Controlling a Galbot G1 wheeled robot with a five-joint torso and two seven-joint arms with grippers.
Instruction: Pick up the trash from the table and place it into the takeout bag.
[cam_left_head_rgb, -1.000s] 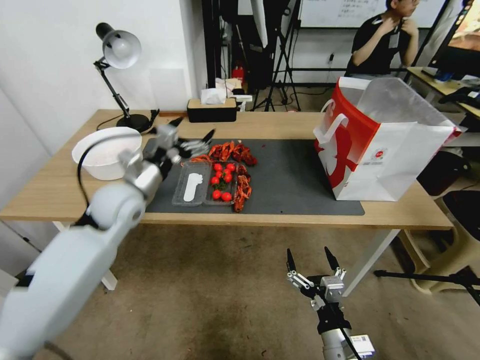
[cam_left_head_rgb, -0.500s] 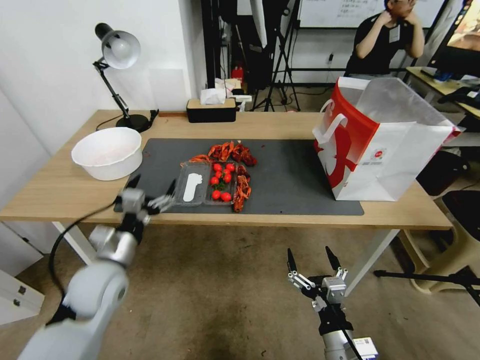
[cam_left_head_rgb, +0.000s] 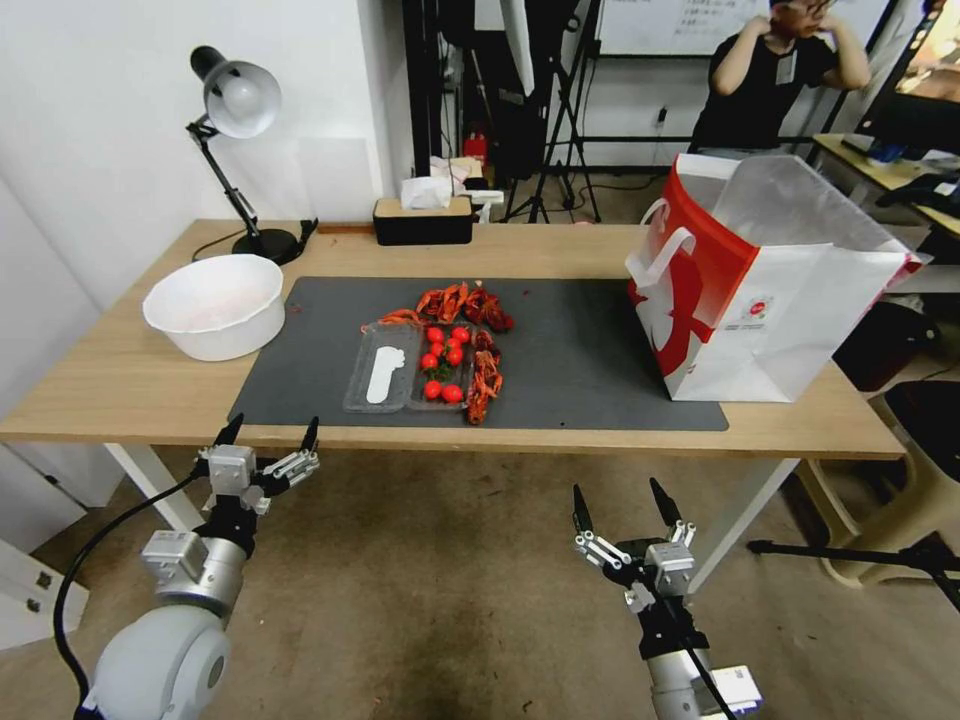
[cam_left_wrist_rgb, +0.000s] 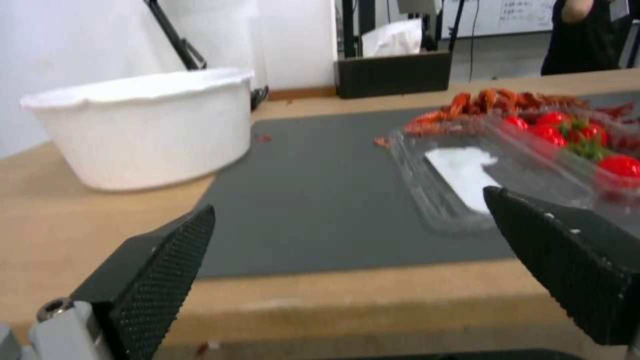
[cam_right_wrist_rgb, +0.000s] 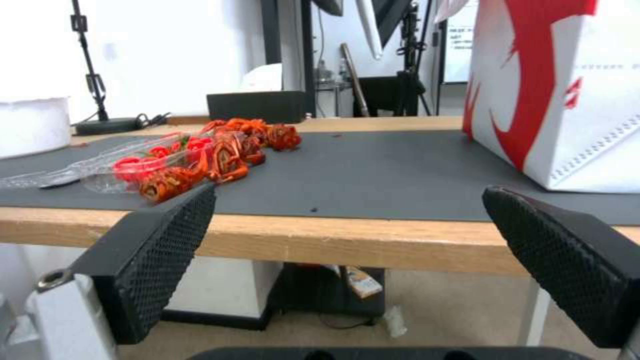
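Observation:
On the table (cam_left_head_rgb: 120, 385) lies a dark grey mat (cam_left_head_rgb: 580, 350). At its middle sit a clear plastic tray (cam_left_head_rgb: 385, 368) (cam_left_wrist_rgb: 460, 187) with cherry tomatoes (cam_left_head_rgb: 443, 360) and red crayfish shells (cam_left_head_rgb: 468, 303) (cam_right_wrist_rgb: 230, 150) around it. A white bowl (cam_left_head_rgb: 213, 305) (cam_left_wrist_rgb: 143, 127) stands at the left. The takeout bag (cam_left_head_rgb: 770, 290) (cam_right_wrist_rgb: 560, 90) stands open at the right end. My left gripper (cam_left_head_rgb: 270, 428) (cam_left_wrist_rgb: 348, 200) hangs open and empty at the table's front edge. Lower, over the floor, my right gripper (cam_left_head_rgb: 616, 490) (cam_right_wrist_rgb: 350, 191) is open and empty too.
A desk lamp (cam_left_head_rgb: 235, 100) and a black tissue box (cam_left_head_rgb: 423, 218) stand along the table's back edge. Tripod legs (cam_left_head_rgb: 850, 555) and a stool (cam_left_head_rgb: 920, 440) are on the floor at the right. Bare mat lies between the shells and the bag.
My left arm has drawn back from above the mat by the tray and dropped to the table's front edge. The right gripper has hardly moved.

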